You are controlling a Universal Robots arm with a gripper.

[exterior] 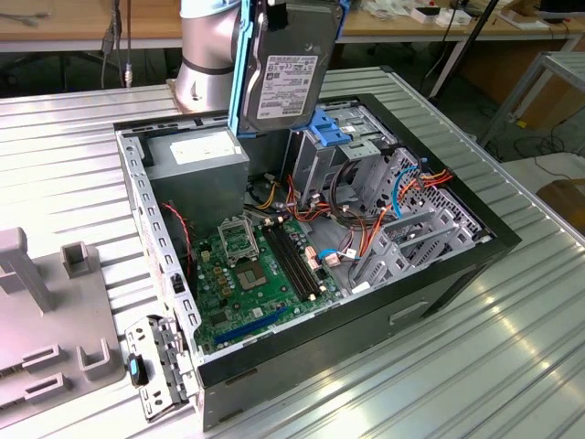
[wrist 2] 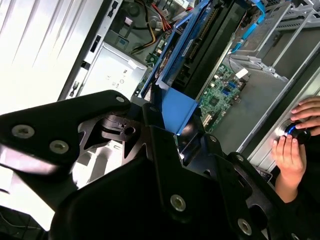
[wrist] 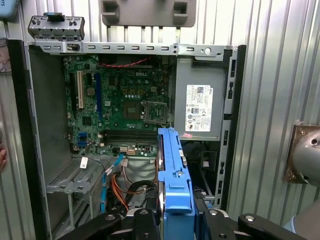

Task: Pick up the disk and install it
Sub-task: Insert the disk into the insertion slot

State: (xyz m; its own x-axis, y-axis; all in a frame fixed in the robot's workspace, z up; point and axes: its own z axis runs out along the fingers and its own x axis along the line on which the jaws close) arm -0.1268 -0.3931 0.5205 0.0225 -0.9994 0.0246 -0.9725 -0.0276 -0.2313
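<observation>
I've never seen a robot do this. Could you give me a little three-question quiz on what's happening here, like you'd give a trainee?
1. True or false: the disk hangs on edge over the open computer case.
2. What is the gripper clamped on? A) a red cable B) the disk's blue carrier C) the power supply
3. In the second wrist view, what is near the case's outer side?

Key: 1 true. 2 B. 3 a person's hands.
</observation>
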